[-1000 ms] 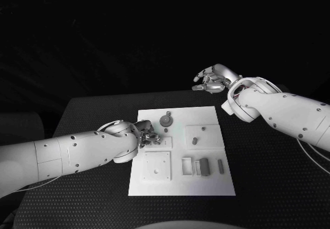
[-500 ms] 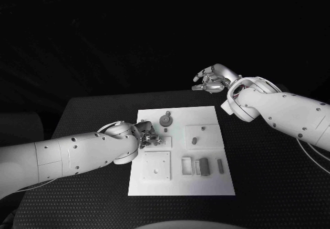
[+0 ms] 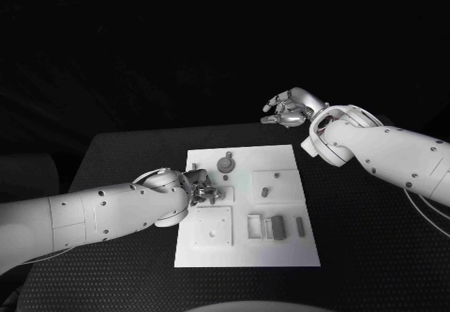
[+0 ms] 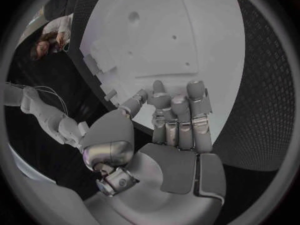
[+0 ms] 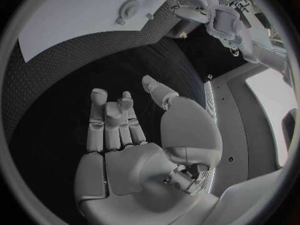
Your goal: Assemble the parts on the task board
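No text, label, brand, number or sign can be read anywhere; the task board (image 3: 246,209) is seen as plain white, with no markings made out on it
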